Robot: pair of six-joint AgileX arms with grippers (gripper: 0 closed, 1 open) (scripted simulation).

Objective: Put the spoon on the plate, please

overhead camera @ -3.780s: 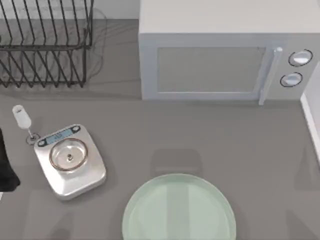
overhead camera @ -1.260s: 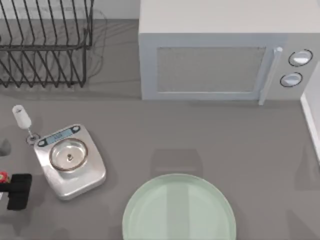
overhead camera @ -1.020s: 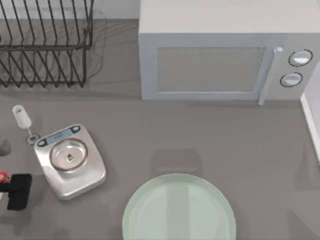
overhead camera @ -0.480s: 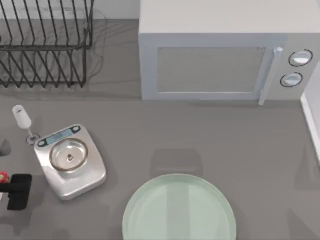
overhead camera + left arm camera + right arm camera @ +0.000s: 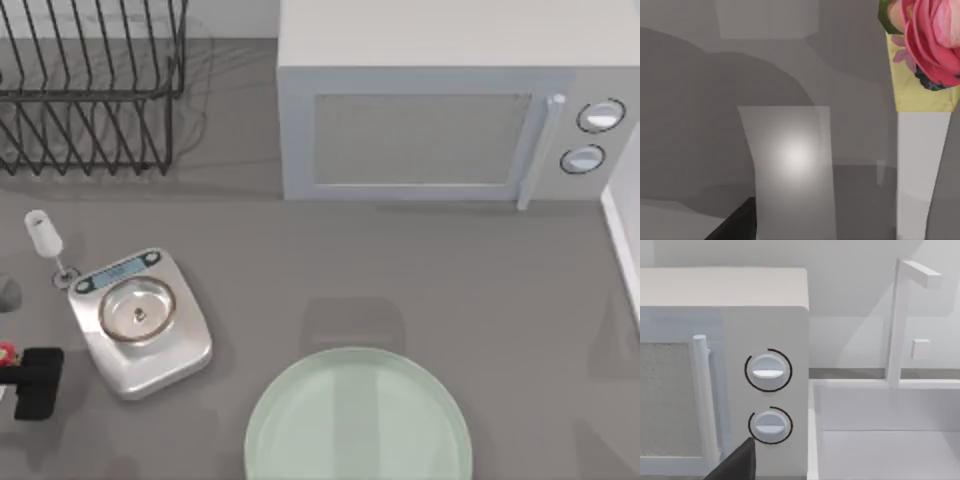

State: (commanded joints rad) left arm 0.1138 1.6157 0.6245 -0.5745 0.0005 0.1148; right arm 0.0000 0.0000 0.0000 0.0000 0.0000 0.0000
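The left gripper (image 5: 32, 385) sits at the table's left edge, just beside the silver scale (image 5: 140, 322); whether its jaws are released or clenched cannot be told. The spoon (image 5: 46, 240) is at the gripper. The plate (image 5: 357, 418) rests at the near edge, well apart from the spoon. Grey table (image 5: 400, 270), dish rack (image 5: 90, 85) and microwave (image 5: 440, 100) behind. The right wrist view adds the microwave's dials (image 5: 768, 371) and a white sink (image 5: 885, 440) — the left wrist view, a flower picture (image 5: 925, 50).
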